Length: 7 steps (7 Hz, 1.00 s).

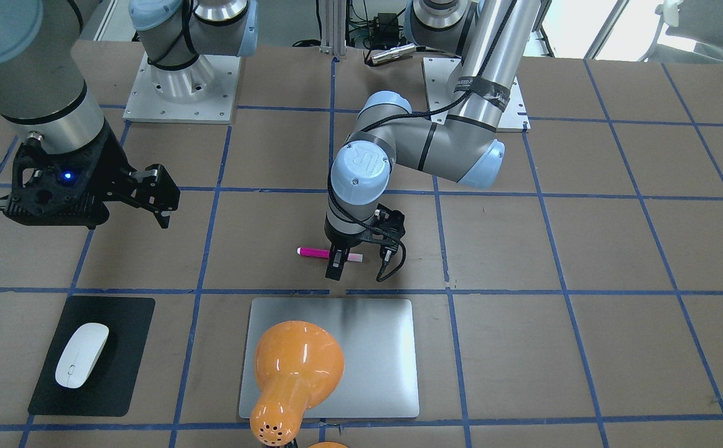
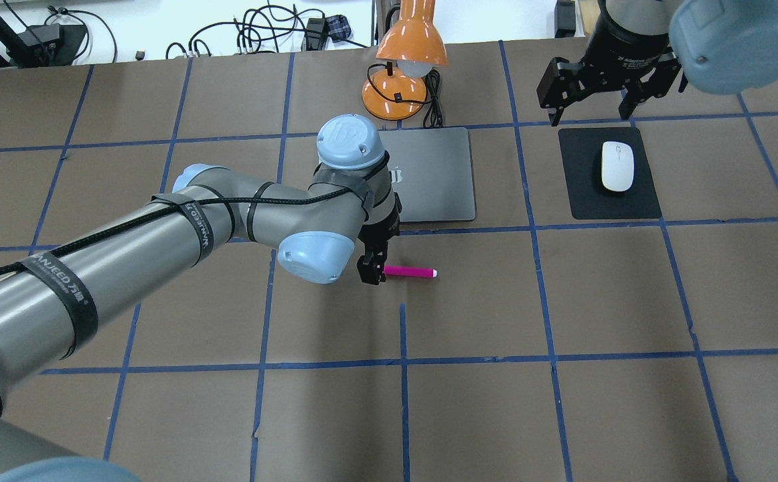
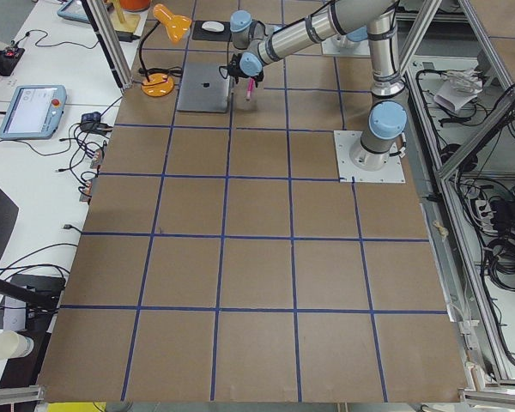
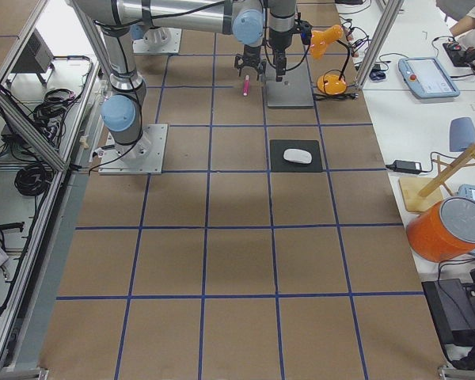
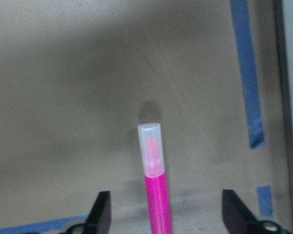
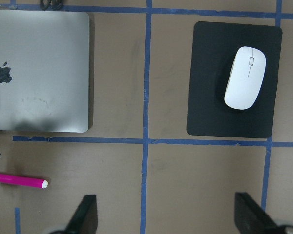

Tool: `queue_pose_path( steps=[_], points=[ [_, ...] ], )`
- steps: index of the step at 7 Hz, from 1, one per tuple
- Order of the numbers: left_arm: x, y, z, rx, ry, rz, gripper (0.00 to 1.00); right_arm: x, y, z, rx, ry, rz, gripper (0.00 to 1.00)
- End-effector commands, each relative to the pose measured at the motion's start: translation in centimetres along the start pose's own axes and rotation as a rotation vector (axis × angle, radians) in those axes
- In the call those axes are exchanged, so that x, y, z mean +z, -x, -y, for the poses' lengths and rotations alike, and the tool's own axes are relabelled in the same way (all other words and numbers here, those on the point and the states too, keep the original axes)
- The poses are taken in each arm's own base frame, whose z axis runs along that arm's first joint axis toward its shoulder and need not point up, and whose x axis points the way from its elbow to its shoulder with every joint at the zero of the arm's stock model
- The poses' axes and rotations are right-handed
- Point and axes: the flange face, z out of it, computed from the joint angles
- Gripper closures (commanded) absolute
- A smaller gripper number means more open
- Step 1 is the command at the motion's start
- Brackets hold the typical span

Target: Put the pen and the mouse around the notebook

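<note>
The left gripper (image 2: 370,273) stands with its jaws spread wide, astride the pen (image 2: 410,272) toward its pale cap end. In the wrist view neither finger (image 5: 100,212) touches it. The pen, a thin glossy magenta stick, lies flat on the brown table (image 2: 496,402), near the notebook (image 2: 439,174) but apart from it. The notebook is a smooth silver slab with rounded corners, partly hidden by the left wrist. Farther right the mouse (image 2: 617,166), a white oval, rests on a matte black mat (image 2: 580,197). The right gripper (image 2: 591,114) hangs nearby, jaws apart and empty.

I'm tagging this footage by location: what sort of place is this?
Likely a robotics lab: left arm and right arm bolted to a grid-taped table, teach pendant beside it.
</note>
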Motion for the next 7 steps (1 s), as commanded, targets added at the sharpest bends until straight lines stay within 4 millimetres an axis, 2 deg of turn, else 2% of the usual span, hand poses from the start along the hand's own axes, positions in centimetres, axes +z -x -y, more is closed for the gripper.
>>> queue_pose_path(
  steps=[1,2,3,5,6,7],
  points=[
    [-3.0,-0.5,3.0,0.210,0.060,-0.027,0.00,0.1,0.1,0.0,0.000,0.000,0.006,0.00],
    [-4.9,-0.8,5.0,0.270,0.053,-0.058,0.00,0.0,0.1,0.0,0.008,-0.002,0.008,0.00],
    [-6.9,-0.6,6.9,0.427,0.038,-0.059,0.00,-0.7,0.1,-0.3,0.013,-0.012,0.003,0.00],
    [-10.2,0.3,12.3,0.627,0.052,-0.028,0.00,-1.3,0.8,-0.8,0.004,-0.018,-0.003,0.00],
    [-12.1,0.7,13.5,0.798,0.039,-0.057,0.00,-1.8,0.9,-1.1,0.002,-0.025,0.005,0.00],
    [-13.9,1.5,13.8,0.927,0.020,-0.063,0.00,-2.0,0.9,-1.7,0.001,-0.023,-0.004,0.00]
  ],
)
